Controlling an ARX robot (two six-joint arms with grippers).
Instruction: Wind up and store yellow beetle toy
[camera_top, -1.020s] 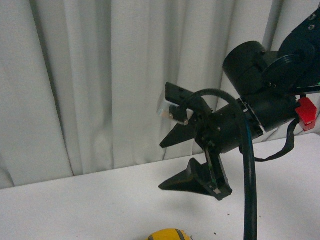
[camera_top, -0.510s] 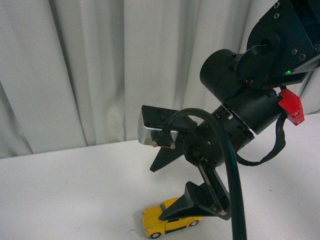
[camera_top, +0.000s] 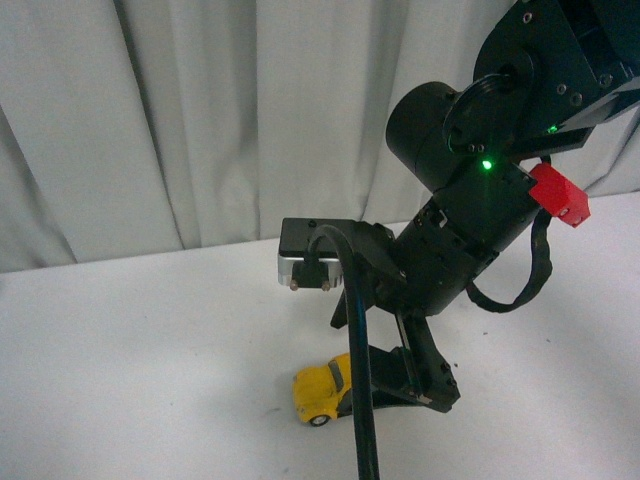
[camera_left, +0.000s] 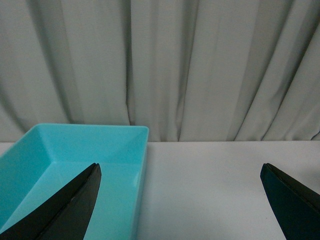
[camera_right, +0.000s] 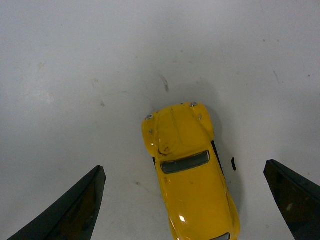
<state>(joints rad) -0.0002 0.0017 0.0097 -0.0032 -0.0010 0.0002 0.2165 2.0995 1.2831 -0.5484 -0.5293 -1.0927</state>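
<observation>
Left wrist view. The left gripper (camera_left: 180, 200) held its two dark, tapered fingers (camera_left: 65, 210) wide apart, with nothing between them. Behind the finger in the lower left corner stood the teal box (camera_left: 100, 165), an open rectangular tray of smooth plastic with sloping walls; the part of its interior in view showed only bare teal floor and sides. It rested on the white table (camera_left: 210, 175), and a pale grey curtain (camera_left: 200, 65) hung in vertical pleats behind.

Right wrist view. The right gripper (camera_right: 183, 166) was spread equally wide, straddling the yellow beetle toy (camera_right: 190, 170) without touching it. The toy stood on its wheels on the table, whose matte surface carried small dark specks. Its long axis ran roughly parallel to the fingers, and the rounded bonnet (two tiny headlights marked it) pointed away from the wrist camera. The shell was glossy yellow and domed, with a dark windscreen.

Front view. The toy lay at lower centre of the frame, its visible rounded end toward the left and its other end hidden behind the lower finger. Above it came the black arm housing, a looping black cable (camera_top: 360, 400), a red block (camera_top: 560, 195) and a green light (camera_top: 487, 165), with the curtain farthest.
</observation>
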